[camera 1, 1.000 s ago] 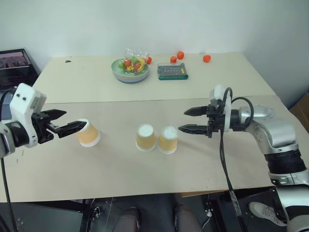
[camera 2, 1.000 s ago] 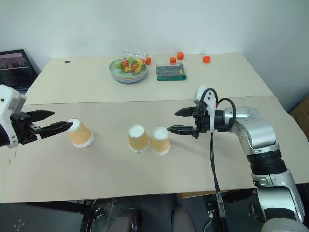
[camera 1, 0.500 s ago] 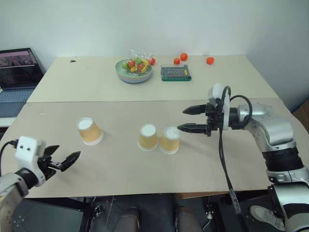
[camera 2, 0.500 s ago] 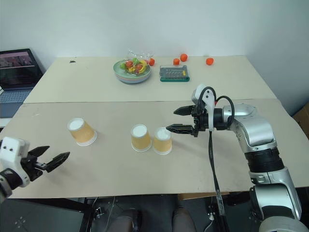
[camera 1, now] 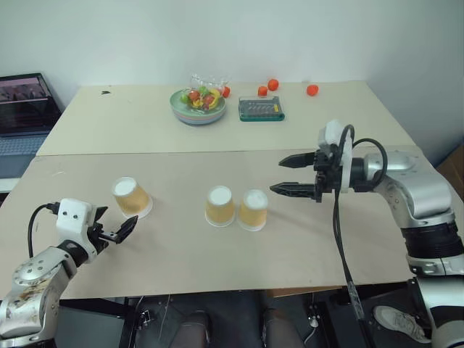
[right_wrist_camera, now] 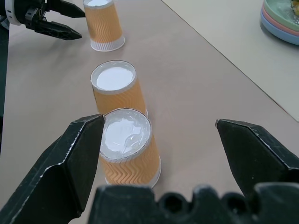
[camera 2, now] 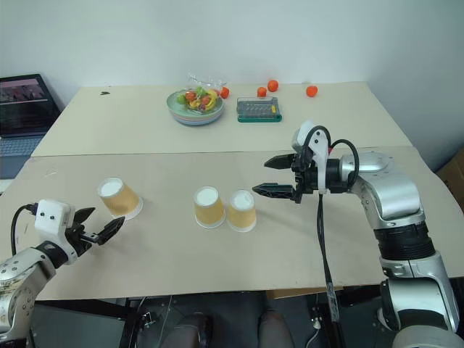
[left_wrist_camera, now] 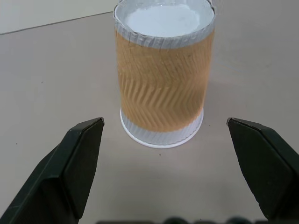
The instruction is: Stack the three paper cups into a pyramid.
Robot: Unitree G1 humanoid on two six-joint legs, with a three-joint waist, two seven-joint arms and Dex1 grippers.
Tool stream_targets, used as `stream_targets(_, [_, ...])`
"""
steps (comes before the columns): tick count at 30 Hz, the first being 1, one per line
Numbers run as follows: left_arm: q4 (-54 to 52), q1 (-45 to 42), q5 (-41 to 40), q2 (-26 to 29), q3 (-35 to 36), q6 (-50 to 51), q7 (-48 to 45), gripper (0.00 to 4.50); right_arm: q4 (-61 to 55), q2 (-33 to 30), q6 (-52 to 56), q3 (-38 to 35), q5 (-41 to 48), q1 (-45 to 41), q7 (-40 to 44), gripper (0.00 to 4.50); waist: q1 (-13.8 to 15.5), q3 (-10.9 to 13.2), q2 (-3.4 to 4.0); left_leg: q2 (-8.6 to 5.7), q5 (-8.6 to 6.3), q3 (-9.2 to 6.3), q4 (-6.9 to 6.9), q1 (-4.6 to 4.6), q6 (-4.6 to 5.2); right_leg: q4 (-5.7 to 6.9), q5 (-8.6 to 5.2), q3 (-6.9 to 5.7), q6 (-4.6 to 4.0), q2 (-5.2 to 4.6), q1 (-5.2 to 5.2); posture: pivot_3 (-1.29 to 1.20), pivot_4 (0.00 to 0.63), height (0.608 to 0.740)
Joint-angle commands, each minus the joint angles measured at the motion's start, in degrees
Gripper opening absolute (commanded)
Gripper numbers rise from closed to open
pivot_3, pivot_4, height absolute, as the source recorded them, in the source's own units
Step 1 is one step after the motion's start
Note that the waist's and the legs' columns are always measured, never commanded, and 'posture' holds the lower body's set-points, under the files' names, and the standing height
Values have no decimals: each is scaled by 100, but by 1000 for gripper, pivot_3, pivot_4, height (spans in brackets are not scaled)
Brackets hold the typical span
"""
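Tan-orange paper cups, 3 of them, all upside down on beige tabletop point(camera 1: 181, 254), white bases up.

Left eye view: two cups side by side mid-tabletop, touching or nearly so — left one of pair point(camera 1: 219, 206), right one point(camera 1: 254, 209). Third cup point(camera 1: 132, 198) stands apart, well to robot's left, standing level. No cup on top of another; pyramid not built. Left pincer point(camera 1: 114, 230) low near front edge, just short of third cup, fingers spread wide, nothing in them. Right pincer point(camera 1: 291, 175) hangs above tabletop just right of the pair, fingers wide apart, empty, pointing toward the pair. Far tabletop: green bowl point(camera 1: 196, 106) w/ mixed fruit, clear wrapper behind it, small green tray point(camera 1: 260, 109), orange round fruits point(camera 1: 272, 85) near back wall. Laptop point(camera 1: 20, 98) at far left.

Right eye view: same layout; gap betw. left pincer and third cup clear, no contact.

Left wrist view: third cup dead ahead betw. the two black fingers point(left_wrist_camera: 70, 170), not touched, rim flat on tabletop.

Right wrist view: pair of cups in line ahead, nearer one betw. the spread fingers point(right_wrist_camera: 65, 168) but clear of both; third cup and left pincer beyond; bowl edge in corner.
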Motion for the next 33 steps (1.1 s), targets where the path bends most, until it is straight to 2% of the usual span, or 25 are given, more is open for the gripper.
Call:
stream_targets(1, [214, -391, 101, -57, -153, -302, 122, 4500, -396, -105, 124, -260, 183, 42, -52, 4489, 5, 0, 0, 0, 0, -1, 0, 0, 0, 1, 0, 0, 0, 0, 0, 0, 150, 740])
stream_targets(12, [714, -1202, 221, -128, -530, -523, 263, 4500, -653, -156, 295, -381, 278, 203, -230, 4489, -9, 0, -1, 1, 0, -1, 1, -2, 0, 2, 1, 0, 1, 3, -3, 0, 150, 740])
stream_targets(17, [757, -1272, 242, -135, -537, -566, 271, 4500, -719, -173, 323, -404, 319, 243, -303, 4489, -16, 0, -1, 1, 0, -1, 2, -2, 0, 1, 1, 0, 1, 3, -2, 0, 150, 740])
stream_targets(20, [787, -1316, 225, -174, -543, -621, 283, 3811, -740, -170, 342, -414, 323, 256, -331, 4500, -9, 0, -1, 1, 0, -1, 2, -3, 0, 0, 1, 0, 1, 3, -4, 0, 150, 740])
stream_targets(22, [780, -1339, 225, -183, -560, -618, 308, 2981, -759, -174, 354, -423, 327, 269, -338, 4500, -2, 0, -1, 1, 0, -2, 2, -3, 0, 0, 1, 0, 1, 3, -2, 0, 150, 740])
stream_targets(24, [753, -1350, 220, -186, -564, -600, 324, 2461, -781, -178, 365, -435, 338, 284, -342, 4500, 1, 0, -1, 1, 0, -2, 2, -3, 0, 1, 1, -1, 1, 3, -2, 0, 150, 740])
stream_targets(29, [560, -1667, 172, -104, -591, -432, 398, 2397, -819, -173, 399, -438, 361, 299, -366, 4500, 5, 0, -1, 1, 0, -2, 2, -4, 0, 1, 1, -1, 1, 3, -3, 0, 150, 740])
stream_targets(33, [258, -2616, -125, 84, -819, 183, 289, 2397, -908, -205, 462, -464, 412, 350, -364, 4500, 16, 1, -4, 0, 0, -3, 3, -5, 0, 1, 1, -2, 1, 3, -2, 0, 150, 740])
